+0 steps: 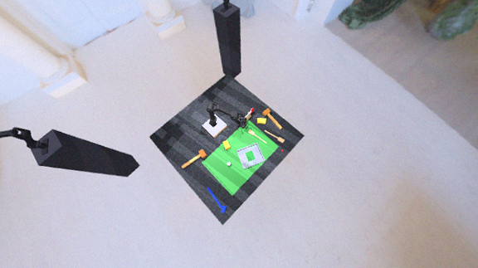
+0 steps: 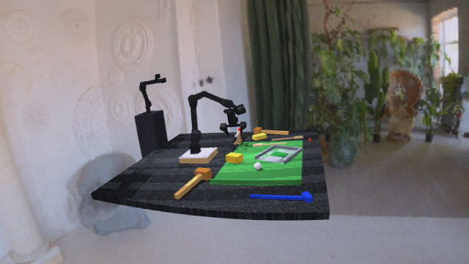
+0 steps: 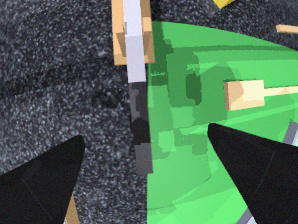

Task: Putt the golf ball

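"Above the stand, what have you got in your hand (image 1: 242,123) (image 2: 234,133) (image 3: 146,130)?"

"Nothing; it's released, its fingers wide either side of what looks like the shaft of your red putter (image 1: 252,110) (image 2: 239,130) (image 3: 135,57), which leans in the wooden stand (image 1: 248,117) (image 2: 238,140) (image 3: 118,20)."

"What could catch you out?"

"Closing off-centre may twist the thin shaft, and a crooked lift could drag the stand. Later, a soft stroke may let your golf ball (image 1: 229,164) (image 2: 257,166) roll back; a hard one may carry it past the raised green (image 1: 250,156) (image 2: 277,154)."

"Count for you, nearest the hand first?"

"One putter, one stand. Two pale wooden tools (image 1: 258,137) (image 2: 269,144) (image 3: 245,95), one on the green mat (image 1: 225,177) (image 2: 278,174) (image 3: 175,200). Two yellow blocks (image 1: 226,145) (image 2: 234,158). One grey frame (image 1: 240,159) (image 2: 269,160), around your target. Two mallets (image 1: 192,158) (image 2: 188,185), at opposite sides. One red dot (image 1: 282,150) (image 2: 310,139). One ball, on the mat. Farthest, one blue club (image 1: 216,199) (image 2: 278,197) on the bench (image 1: 173,138) (image 2: 128,183)."
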You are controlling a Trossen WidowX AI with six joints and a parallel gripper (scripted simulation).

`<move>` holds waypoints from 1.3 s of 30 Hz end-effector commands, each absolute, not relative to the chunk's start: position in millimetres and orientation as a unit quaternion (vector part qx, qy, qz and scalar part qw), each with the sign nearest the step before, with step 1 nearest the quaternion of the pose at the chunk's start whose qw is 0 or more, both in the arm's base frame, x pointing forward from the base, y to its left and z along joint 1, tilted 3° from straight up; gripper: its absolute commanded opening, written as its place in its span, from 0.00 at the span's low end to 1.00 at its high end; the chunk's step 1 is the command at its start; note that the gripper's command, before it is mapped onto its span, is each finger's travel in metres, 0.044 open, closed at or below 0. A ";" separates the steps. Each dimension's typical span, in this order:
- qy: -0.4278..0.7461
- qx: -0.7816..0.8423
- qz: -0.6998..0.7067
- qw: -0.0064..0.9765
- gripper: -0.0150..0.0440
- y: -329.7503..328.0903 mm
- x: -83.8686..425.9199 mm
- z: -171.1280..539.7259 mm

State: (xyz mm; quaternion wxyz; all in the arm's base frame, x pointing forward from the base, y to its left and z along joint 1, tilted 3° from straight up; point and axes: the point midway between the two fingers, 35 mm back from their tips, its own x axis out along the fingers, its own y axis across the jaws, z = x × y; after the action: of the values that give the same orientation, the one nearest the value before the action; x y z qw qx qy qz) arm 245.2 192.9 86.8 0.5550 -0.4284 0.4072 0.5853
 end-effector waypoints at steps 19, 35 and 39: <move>0.411 -0.427 0.588 0.550 1.00 192.5 242.1 41.9; 0.410 -0.428 0.588 0.550 0.78 192.8 242.7 29.9; 0.410 -0.428 0.588 0.550 0.60 192.8 242.7 29.9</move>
State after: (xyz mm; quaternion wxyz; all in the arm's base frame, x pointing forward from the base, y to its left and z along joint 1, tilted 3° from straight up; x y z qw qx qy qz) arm 242.4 192.6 29.4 0.5499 -0.4283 0.4106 0.5879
